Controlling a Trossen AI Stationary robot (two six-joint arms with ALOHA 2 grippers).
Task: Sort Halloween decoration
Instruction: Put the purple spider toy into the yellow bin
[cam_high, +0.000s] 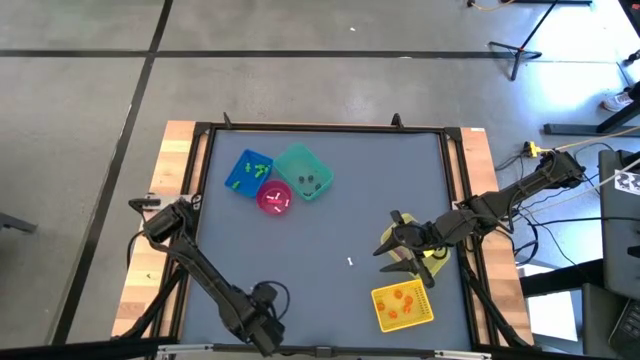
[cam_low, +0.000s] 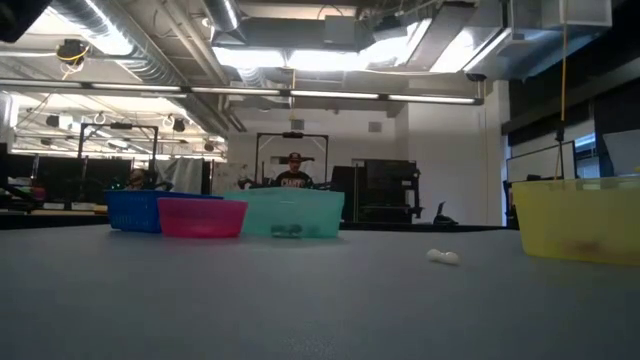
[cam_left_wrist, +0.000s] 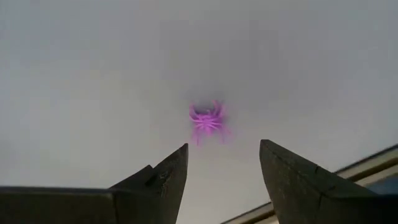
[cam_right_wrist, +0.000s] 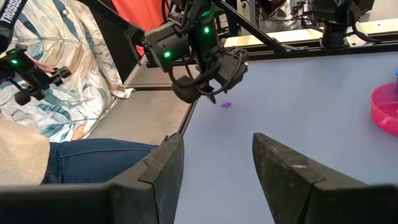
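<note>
Left wrist view: the left gripper hangs with its fingers apart over a purple spider trinket, which lies on the table just beyond the fingertips, untouched.

The right wrist view shows the right gripper, fingers apart and empty, and far ahead what seems to be the same trinket. High and low views show a small white trinket mid-table, beyond the right fingertips, and the blue, teal, pink and yellow bins.
</note>
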